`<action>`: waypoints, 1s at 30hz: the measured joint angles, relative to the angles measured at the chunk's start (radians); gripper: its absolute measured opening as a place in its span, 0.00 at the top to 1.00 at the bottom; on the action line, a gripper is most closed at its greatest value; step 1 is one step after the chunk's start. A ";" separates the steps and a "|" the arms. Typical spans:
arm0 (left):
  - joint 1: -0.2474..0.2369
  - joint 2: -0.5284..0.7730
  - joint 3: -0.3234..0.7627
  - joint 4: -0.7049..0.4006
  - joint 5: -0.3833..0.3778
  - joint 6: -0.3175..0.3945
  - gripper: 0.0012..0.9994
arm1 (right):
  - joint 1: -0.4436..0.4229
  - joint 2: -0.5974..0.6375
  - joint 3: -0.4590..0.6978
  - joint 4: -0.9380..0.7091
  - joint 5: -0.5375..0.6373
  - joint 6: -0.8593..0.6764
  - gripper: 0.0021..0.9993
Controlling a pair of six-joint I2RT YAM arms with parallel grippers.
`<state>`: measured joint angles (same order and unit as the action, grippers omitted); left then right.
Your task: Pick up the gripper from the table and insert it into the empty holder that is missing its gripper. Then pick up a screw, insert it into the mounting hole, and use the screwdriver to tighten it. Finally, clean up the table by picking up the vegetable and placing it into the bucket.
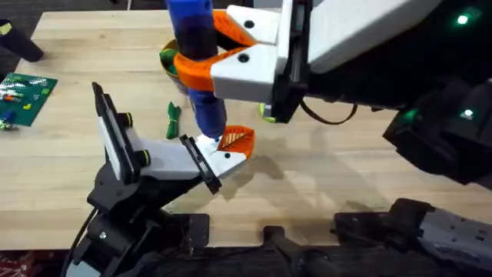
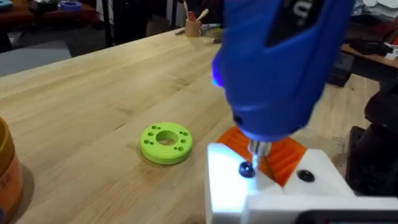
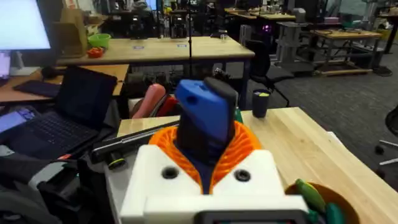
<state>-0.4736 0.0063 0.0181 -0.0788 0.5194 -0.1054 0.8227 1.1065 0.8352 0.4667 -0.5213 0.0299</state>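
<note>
blue screwdriver (image 2: 283, 62) stands close to the lens, big, tapering down to a short metal tip (image 2: 256, 149). tip sits just over a dark screw head (image 2: 246, 169) in the white holder (image 2: 273, 190). second dark hole (image 2: 305, 176) in the holder, off to the side. orange ribbed gripper (image 2: 283, 155) seated behind the tip, against the white part. a lime green ring (image 2: 166, 142) with small holes lies flat on the wooden table (image 2: 93, 93), apart from the holder. an orange-brown rim (image 2: 7, 165) at the edge.

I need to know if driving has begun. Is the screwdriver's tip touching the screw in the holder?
Touching. The left wrist view shows the screwdriver tip on the screw in the holder.
</note>
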 joint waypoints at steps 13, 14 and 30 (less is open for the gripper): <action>0.000 0.000 0.000 0.000 0.000 0.000 0.99 | 0.000 0.006 0.000 -0.026 0.000 -0.005 0.95; 0.000 0.000 0.000 0.000 0.000 0.000 0.99 | 0.000 0.006 0.000 -0.024 0.000 -0.005 0.95; 0.000 0.000 0.000 0.000 0.000 0.000 0.99 | 0.001 0.008 0.000 0.021 0.000 -0.004 0.95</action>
<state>-0.4736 0.0063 0.0181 -0.0788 0.5194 -0.1051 0.8238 1.1149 0.8352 0.4881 -0.5211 0.0257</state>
